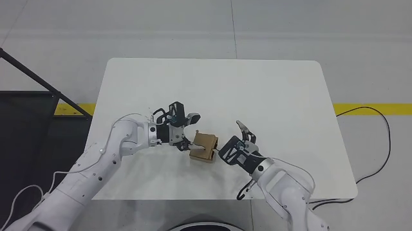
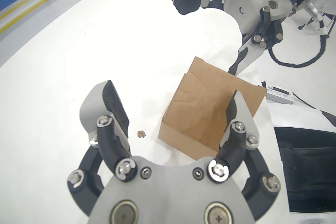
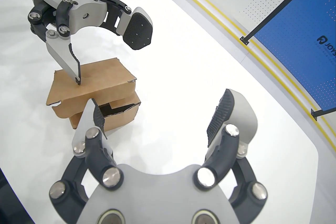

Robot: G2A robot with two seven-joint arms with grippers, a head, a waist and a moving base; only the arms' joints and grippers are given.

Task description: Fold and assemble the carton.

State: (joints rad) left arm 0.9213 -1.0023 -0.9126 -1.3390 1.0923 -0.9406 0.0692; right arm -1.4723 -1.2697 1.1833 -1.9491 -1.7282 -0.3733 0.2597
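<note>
We are looking at a small brown carton [image 3: 105, 83] that is sitting on the white table [image 1: 270, 89], near the edge closest to the robot and between the two arms. Its upper panel is lying a little crooked over the body. At the end facing the right arm the flaps are not closing fully, and a dark gap is showing there between the ragged edges.

The left gripper [image 3: 107, 57] is standing spread wide above the carton and is gripping nothing. Its thin lower fingertip is pressing down on the top panel, on the part nearer to the left arm. Its other finger, with the black pad, is hanging in the air over the table beside the carton.

The right gripper [image 3: 160, 99] is also spread wide and is holding nothing. One of its fingers is sitting just beside the gapped end of the carton, and in the left wrist view its tip is meeting the far top edge of the cardboard. The other finger is pointing away over the table.

A small brown crumb [image 2: 141, 133] is lying on the table just beside the carton.
</note>
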